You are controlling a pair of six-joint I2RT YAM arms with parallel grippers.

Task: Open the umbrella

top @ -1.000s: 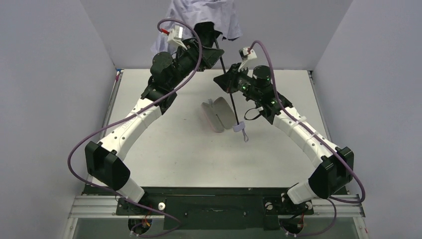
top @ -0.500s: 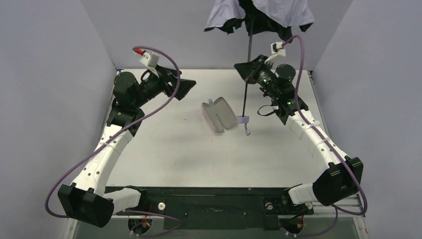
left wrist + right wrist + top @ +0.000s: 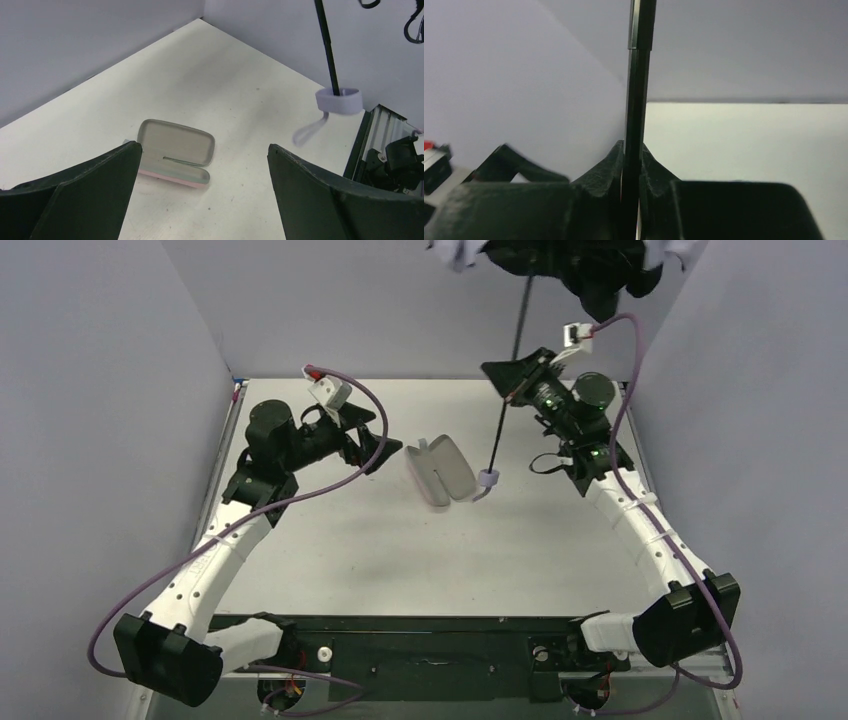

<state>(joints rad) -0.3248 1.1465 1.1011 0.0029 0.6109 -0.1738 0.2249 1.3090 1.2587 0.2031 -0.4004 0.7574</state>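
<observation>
The umbrella hangs upright over the back right of the table. Its lavender-grey canopy (image 3: pixel 560 255) is cut off by the top of the overhead view. The thin black shaft (image 3: pixel 505 410) runs down to the lavender handle (image 3: pixel 487 479), which hangs well above the table. My right gripper (image 3: pixel 512 392) is shut on the shaft (image 3: pixel 636 100), about midway along it. My left gripper (image 3: pixel 385 445) is open and empty, left of the handle (image 3: pixel 339 99), with its jaws wide apart.
The open pink clamshell case (image 3: pixel 440 471), pale grey inside, lies on the white table (image 3: pixel 350 550) between the grippers; it also shows in the left wrist view (image 3: pixel 175 152). Grey walls enclose the table on the left, back and right.
My right gripper has carried the umbrella rightward and higher. My left gripper let go of the canopy, drew back left and down, and now points toward the case.
</observation>
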